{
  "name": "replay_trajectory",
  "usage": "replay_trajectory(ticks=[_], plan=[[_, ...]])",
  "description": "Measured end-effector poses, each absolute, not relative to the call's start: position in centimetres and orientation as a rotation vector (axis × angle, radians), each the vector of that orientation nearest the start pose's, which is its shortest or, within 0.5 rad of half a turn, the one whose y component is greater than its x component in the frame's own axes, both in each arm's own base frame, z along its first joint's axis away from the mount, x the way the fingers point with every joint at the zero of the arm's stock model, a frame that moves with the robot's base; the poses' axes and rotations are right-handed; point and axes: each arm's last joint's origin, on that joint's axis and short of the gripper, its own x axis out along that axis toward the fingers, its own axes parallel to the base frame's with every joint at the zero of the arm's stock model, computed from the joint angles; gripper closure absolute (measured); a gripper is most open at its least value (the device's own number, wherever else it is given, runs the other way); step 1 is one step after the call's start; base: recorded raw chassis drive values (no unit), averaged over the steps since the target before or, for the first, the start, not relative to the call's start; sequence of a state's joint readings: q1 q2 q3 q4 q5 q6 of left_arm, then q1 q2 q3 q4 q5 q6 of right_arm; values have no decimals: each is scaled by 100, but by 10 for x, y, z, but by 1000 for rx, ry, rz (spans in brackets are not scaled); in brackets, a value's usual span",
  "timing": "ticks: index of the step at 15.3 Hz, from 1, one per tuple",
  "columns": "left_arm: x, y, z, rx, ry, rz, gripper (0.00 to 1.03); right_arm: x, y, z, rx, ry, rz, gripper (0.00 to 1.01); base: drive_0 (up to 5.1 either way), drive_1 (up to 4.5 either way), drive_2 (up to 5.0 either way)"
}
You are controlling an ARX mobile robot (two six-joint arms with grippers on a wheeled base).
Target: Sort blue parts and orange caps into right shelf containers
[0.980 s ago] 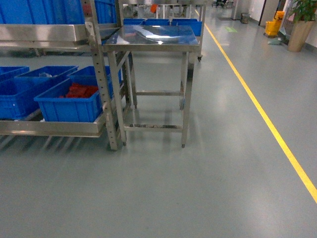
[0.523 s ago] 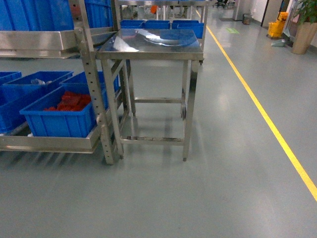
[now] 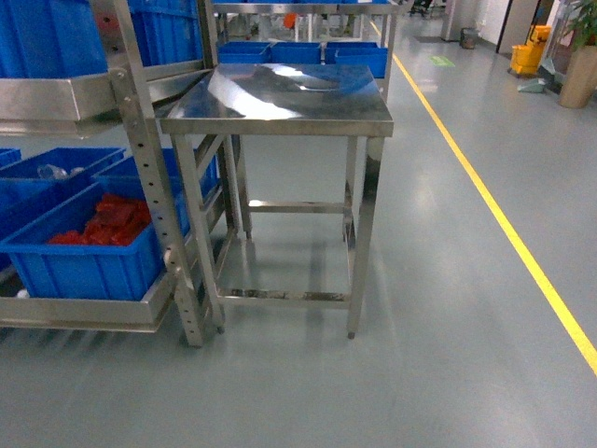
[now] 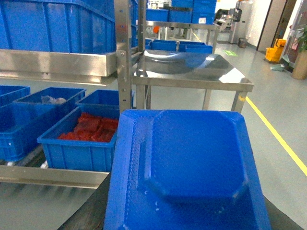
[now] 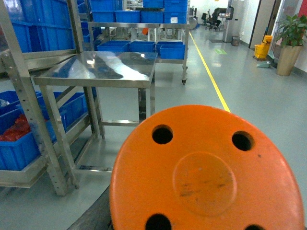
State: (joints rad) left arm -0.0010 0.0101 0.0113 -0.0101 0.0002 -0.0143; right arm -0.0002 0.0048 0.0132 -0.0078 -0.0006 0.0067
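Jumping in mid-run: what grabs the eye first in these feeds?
The steel table stands mid-frame in the head view, its shiny top bare, hard against the shelf on its left. On the shelf's lower level a blue crate holds a heap of red-orange pieces. Each wrist view is half blocked up close: a blue tray-like object on the left, an orange disc with holes on the right. Both grippers partly show.

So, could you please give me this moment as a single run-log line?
phase: approaching shelf | steel table ahead | crate of red-orange pieces on lower left | left view: blue part | right view: orange cap | fingers partly seen
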Motion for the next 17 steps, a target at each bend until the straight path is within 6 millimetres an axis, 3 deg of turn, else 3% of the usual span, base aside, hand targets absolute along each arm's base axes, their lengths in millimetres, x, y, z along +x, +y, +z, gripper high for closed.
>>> replay_trajectory(ticks=[12, 14, 17], plan=[[98, 0, 166, -14, 7, 0, 61, 97, 0, 167, 7, -2, 0, 58, 2, 431, -427], [98, 0, 165, -14, 15, -1, 61, 97, 0, 166, 7, 4, 0, 58, 0, 0, 0], [98, 0, 165, -14, 11, -1, 61, 97, 0, 167, 7, 2, -3, 58, -478, 166, 342]])
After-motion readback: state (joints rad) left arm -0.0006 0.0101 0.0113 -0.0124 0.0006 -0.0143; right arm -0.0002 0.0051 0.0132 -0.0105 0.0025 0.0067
